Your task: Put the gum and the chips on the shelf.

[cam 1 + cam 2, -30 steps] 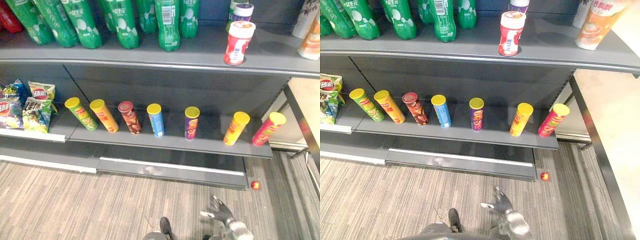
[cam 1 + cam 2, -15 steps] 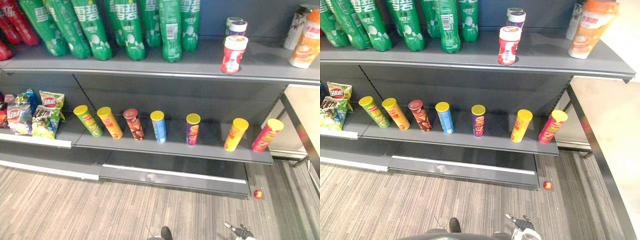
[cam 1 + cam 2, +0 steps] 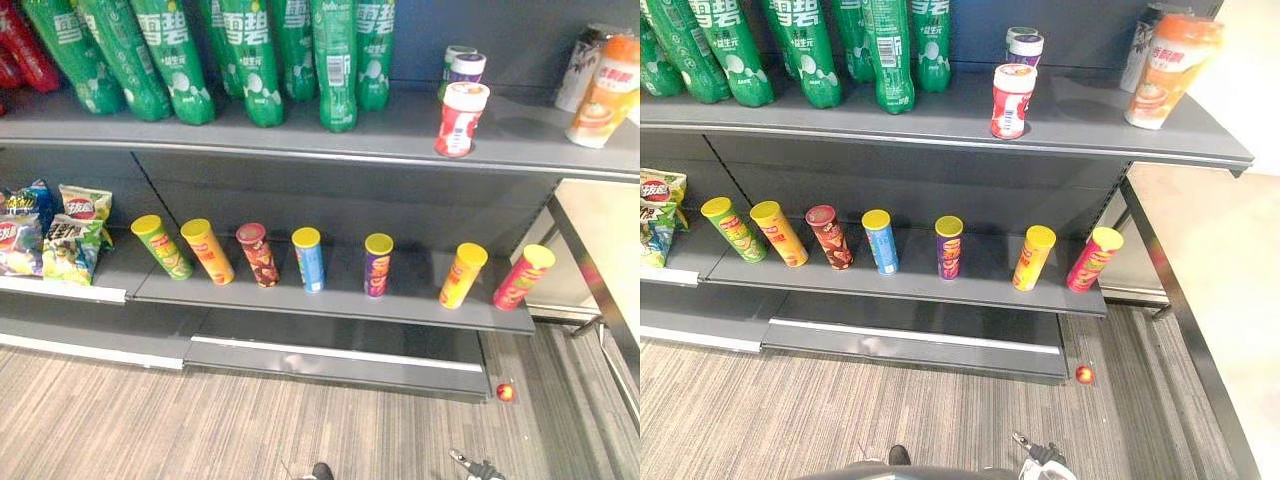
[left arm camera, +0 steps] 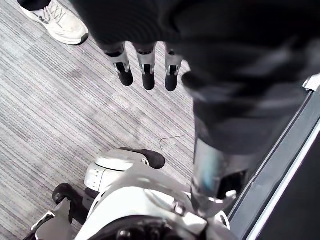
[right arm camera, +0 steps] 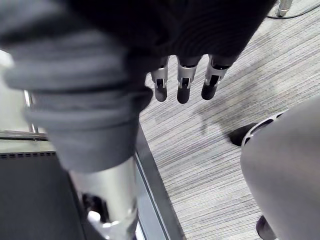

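Note:
A red-and-white gum bottle (image 3: pixel 459 118) stands on the upper shelf board (image 3: pixel 250 137), with two pale-lidded bottles right behind it. Several chip cans lean in a row on the lower shelf board (image 3: pixel 335 303), from a green can (image 3: pixel 161 246) on the left to a pink can (image 3: pixel 522 277) on the right. My right hand (image 3: pixel 478 468) hangs low over the floor, its fingers (image 5: pixel 182 82) straight and holding nothing. In the left wrist view my left hand (image 4: pixel 145 70) hangs with straight, empty fingers.
Green bottles (image 3: pixel 250 55) fill the upper board's left part, and tall cups (image 3: pixel 603 90) stand at its right end. Chip bags (image 3: pixel 60 232) sit at the lower left. A small red ball (image 3: pixel 505 392) lies on the carpet. A person's shoe (image 4: pixel 55 22) is near my left hand.
The camera has tilted up, so more of the upper shelf shows. My right hand has dropped to the view's bottom edge. Nothing on the shelf has moved.

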You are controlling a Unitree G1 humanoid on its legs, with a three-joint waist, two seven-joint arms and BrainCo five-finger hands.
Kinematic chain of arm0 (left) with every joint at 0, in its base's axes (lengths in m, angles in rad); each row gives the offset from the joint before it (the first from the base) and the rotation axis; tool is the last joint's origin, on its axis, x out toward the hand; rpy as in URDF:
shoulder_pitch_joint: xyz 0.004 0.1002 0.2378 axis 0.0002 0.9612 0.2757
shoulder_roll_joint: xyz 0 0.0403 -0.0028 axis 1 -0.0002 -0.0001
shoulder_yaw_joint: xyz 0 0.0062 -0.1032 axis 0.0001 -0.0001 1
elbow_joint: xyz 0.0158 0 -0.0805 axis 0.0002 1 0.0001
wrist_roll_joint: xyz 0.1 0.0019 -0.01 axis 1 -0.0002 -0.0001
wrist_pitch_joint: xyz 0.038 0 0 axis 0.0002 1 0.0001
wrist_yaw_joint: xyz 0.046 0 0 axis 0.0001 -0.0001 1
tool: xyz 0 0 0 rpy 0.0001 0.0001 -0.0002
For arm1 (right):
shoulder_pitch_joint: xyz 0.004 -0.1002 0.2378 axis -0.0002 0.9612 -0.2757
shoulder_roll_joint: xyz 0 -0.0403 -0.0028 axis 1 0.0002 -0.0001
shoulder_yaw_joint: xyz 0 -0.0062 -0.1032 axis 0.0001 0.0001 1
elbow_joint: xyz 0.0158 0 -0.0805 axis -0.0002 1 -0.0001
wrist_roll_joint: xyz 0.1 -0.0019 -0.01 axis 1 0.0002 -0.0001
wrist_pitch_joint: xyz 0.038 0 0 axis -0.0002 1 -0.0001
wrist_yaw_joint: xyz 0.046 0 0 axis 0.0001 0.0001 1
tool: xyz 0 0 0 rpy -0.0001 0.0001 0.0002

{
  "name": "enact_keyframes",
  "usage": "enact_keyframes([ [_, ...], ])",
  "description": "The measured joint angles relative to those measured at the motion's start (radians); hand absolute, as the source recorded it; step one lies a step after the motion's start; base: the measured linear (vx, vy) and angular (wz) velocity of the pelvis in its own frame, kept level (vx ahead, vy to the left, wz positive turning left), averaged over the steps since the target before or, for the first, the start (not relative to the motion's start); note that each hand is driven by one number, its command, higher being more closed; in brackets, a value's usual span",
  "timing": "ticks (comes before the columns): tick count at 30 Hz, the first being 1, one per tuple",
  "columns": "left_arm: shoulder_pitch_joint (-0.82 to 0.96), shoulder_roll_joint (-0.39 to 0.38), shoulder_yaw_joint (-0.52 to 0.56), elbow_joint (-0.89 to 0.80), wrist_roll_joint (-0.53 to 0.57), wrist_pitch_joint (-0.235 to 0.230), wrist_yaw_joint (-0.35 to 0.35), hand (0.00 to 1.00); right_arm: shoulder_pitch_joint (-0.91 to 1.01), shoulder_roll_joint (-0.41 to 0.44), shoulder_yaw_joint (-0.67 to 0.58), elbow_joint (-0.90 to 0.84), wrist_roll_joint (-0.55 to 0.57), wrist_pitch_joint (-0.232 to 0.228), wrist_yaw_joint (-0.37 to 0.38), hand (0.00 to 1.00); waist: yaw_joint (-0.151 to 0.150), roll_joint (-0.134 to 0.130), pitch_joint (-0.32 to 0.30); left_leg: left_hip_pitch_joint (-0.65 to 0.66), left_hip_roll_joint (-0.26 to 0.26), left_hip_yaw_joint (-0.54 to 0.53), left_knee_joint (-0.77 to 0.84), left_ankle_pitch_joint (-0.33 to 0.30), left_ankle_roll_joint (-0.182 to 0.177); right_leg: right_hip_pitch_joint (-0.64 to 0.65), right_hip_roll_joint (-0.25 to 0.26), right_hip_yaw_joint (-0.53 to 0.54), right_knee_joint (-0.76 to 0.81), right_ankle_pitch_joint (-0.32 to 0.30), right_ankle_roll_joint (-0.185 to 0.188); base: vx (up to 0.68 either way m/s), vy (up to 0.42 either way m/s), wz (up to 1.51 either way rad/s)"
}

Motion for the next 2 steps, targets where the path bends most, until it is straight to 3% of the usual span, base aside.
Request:
enact_keyframes([
  [2,-0.001,0.000,-0.009,0.000,0.000,0.001,0.002,0.00,0.000,-0.001,-0.001,0.000,0.000,-0.005,0.000,0.00,-0.001,0.003,0.002,0.001,0.001,0.000,0.000,0.000,0.000,-0.001,0.000,0.003,0.000,-0.001,-0.001,0.00,0.000,0.00],
])
